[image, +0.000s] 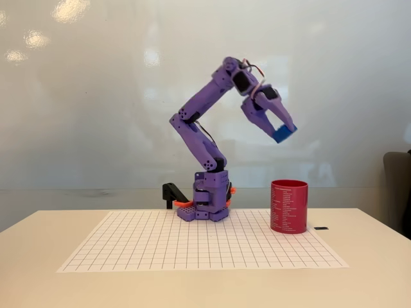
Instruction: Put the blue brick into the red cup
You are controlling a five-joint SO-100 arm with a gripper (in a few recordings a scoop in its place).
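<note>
A white grid sheet (192,240) is spread across the desk (38,282). Near the sheet's far right corner the red cup (289,206) is stood upright. High above it, the blue brick (283,133) is clamped in the purple pincer (282,131), well clear of the cup's rim.

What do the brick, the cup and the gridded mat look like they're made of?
Brick, held in the gripper: probably plastic, judging by its solid bright blue. Cup: dark red with white print, smooth straight wall; plastic or metal, can't tell. Mat: looks like thin paper, lying flat with printed lines.
</note>
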